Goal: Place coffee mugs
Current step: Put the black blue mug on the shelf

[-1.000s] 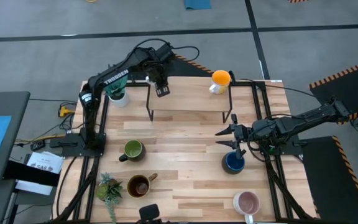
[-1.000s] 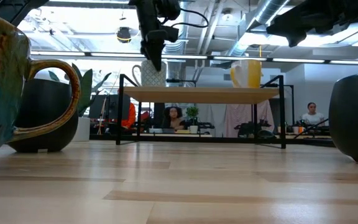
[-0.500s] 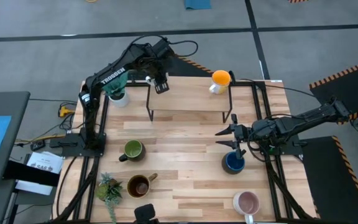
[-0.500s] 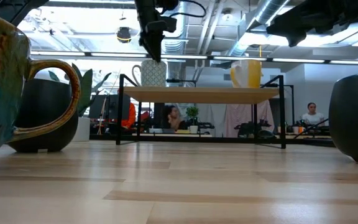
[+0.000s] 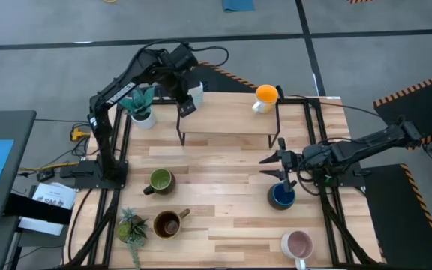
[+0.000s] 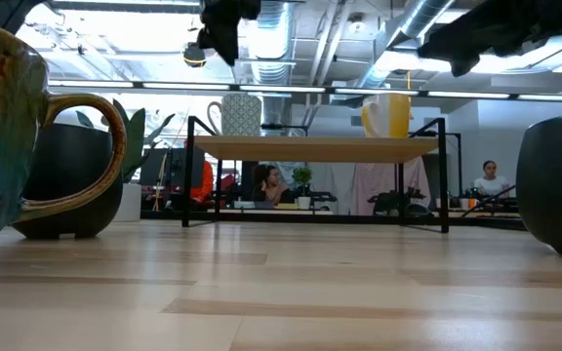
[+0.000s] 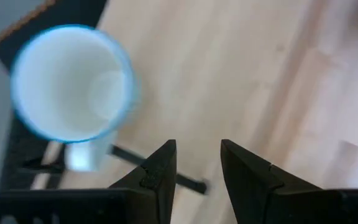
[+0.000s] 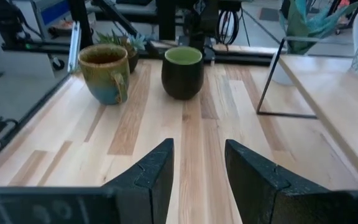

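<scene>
White mug [image 5: 196, 93] stands on the left end of the raised wooden shelf [image 5: 227, 112], and my left gripper [image 5: 184, 105] now hangs just beside it with its fingers parted and nothing between them. Half a second ago that gripper was right over the mug; since then I see it has drawn up and away toward the shelf's left edge, while the mug has stayed put. In the left wrist view the mug's open mouth [image 7: 70, 84] sits clear of the fingertips. The orange mug [image 5: 265, 96] holds the shelf's right end, unchanged. On the table [image 5: 223, 202] below, the olive green mug [image 5: 160, 180], brown mug [image 5: 169, 223], dark blue mug [image 5: 282, 196] and pink mug [image 5: 298, 244] have not moved. My right gripper [image 5: 274, 166] waits with fingers spread, empty, near the dark blue mug, where it was before.
</scene>
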Tool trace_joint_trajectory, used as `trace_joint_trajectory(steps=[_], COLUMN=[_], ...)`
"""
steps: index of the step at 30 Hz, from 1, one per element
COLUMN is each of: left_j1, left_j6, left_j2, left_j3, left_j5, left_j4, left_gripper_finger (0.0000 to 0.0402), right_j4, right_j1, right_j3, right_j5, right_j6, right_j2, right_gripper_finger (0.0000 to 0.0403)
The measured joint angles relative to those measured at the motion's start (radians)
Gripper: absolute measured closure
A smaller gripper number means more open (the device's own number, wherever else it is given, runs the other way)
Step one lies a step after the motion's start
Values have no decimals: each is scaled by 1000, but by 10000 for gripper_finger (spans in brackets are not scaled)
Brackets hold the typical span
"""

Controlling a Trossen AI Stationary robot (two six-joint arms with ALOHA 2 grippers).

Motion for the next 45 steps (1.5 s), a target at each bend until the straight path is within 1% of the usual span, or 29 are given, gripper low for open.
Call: trace_joint_trajectory(steps=[3, 5, 7, 10, 13, 17, 19, 23, 25, 27, 30, 34, 37, 39, 45], left_j1=[-56, -104, -151, -219, -278, -345, -384, -459, -491, -515, -540, -563, -575, -579, -585], left_j6=[-22, -25, -24, -25, -40, -84, -98, -135, -142, -143, -142, -101, -91, -87, -87], left_j2=[-32, -57, -90, -158, -252, -421, -511, -667, -727, -774, -831, -863, -862, -857, -854], left_j3=[-34, -81, -146, -289, -483, -798, -967, -1282, -1403, -1484, -1544, -1566, -1566, -1566, -1566], left_j5=[23, 25, 25, 23, -6, -21, -23, -23, -26, -31, -33, -50, -85, -95, -129], left_j4=[49, 110, 172, 295, 440, 715, 878, 1278, 1443, 1548, 1609, 1608, 1609, 1609, 1582], left_gripper_finger=[292, 292, 292, 292, 292, 292, 292, 292, 292, 292, 292, 292, 292, 292, 292], right_j4=[5, 1, 17, 41, 53, 58, 64, 70, 81, 89, 88, 98, 64, -48, -559], right_j1=[-3, -8, -16, -20, -19, -9, -9, -17, -22, -25, -31, -31, -31, -30, 26], right_j3=[0, 0, 0, 0, 0, 0, 0, 0, 0, 0, 0, 0, 22, 78, 258], right_j5=[0, 0, 0, 0, 0, 0, 0, 0, 0, 0, 0, 0, 0, -2, -31], right_j6=[0, 0, -5, -10, -11, -16, -16, -16, -16, -16, -16, -4, 94, 198, 444], right_j2=[33, 61, 86, 103, 100, 73, 61, 44, 44, 43, 43, 43, 44, 44, 68], right_gripper_finger=[233, 233, 233, 233, 233, 233, 233, 233, 233, 233, 233, 233, 233, 233, 233])
